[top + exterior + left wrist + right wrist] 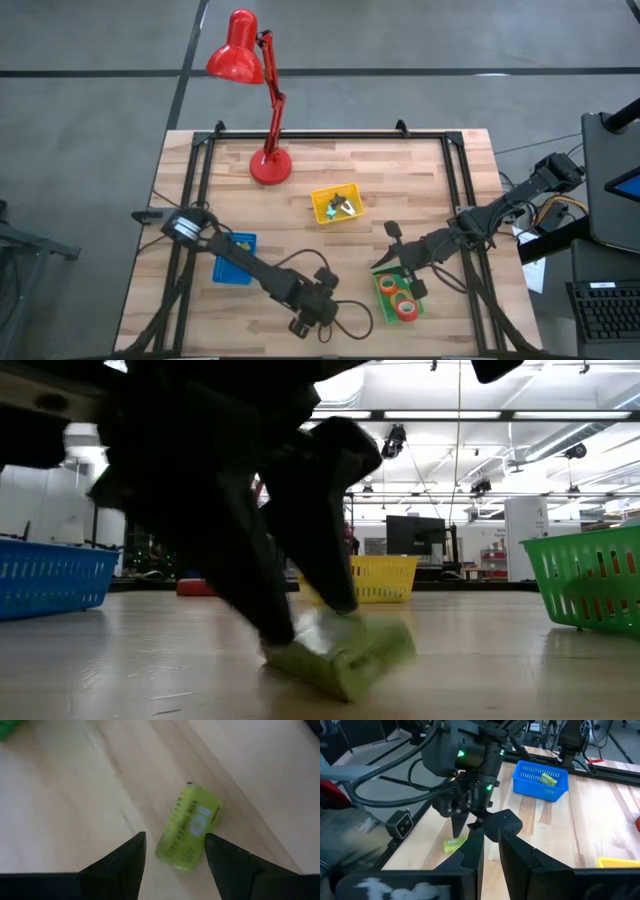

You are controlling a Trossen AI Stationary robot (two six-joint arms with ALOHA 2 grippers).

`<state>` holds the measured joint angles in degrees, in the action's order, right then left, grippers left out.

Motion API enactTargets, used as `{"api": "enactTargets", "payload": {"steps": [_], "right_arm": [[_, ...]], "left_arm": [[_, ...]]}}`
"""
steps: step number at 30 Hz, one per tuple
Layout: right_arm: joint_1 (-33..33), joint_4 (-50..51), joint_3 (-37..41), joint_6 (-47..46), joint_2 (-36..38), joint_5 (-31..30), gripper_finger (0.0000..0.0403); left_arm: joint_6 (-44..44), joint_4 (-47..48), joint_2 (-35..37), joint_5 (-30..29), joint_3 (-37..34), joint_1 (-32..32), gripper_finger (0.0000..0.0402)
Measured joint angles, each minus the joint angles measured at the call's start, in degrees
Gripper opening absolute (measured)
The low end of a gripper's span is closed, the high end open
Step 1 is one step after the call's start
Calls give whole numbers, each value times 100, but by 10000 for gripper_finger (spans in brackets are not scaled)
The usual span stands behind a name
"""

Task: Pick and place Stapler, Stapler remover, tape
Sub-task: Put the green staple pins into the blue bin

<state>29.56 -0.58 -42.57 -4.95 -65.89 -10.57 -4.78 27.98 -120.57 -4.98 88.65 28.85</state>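
Left claw (172, 855) is hovering open over lime-green stapler (189, 826), prob. ungrasped; tape (399, 295) is sitting binned; right claw (490, 851) is waiting nearly closed, empty.

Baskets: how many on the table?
3. The blue basket sits on the left by the left arm, the yellow basket mid-table near the red lamp, the green basket front right beneath the right arm.

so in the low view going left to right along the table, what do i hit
blue basket → lime-green piece under the left gripper → green basket
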Motion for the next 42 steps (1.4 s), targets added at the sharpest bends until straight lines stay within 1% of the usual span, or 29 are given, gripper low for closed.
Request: {"api": "enactTargets", "payload": {"steps": [6,11,13,16,24,27,30,32,34,37,39,42], "right_arm": [[-15,-9,69,33,0,-3,52],[-22,-24,70,44,0,-7,52],[-22,-28,70,46,0,-7,52],[-22,-28,70,46,0,-7,52],[-26,-39,70,50,0,-7,52],[-26,-39,70,50,0,-9,52],[-26,-40,70,50,0,-9,52],[-26,-42,70,50,0,-9,52],[-26,-39,70,50,0,-9,52],[-26,-35,70,48,0,-9,52],[-26,-31,72,50,0,-9,52],[-23,-24,81,48,0,-9,52]], "left_arm": [[12,-97,-57,353,-83,-106,207],[150,-105,-55,394,-82,-137,199],[160,-115,-53,411,-82,-137,186],[156,-108,-53,420,-82,-137,154],[175,-104,-31,414,-82,-185,45],[313,-45,34,403,-82,-223,41],[498,314,168,350,-82,-254,41],[672,651,327,197,-82,-272,42],[917,968,568,-35,-82,-277,53],[1245,1511,980,-536,-82,-253,63],[1413,1827,1243,-1018,-84,-195,58],[1589,2035,1651,-1447,-132,-120,43]]}}
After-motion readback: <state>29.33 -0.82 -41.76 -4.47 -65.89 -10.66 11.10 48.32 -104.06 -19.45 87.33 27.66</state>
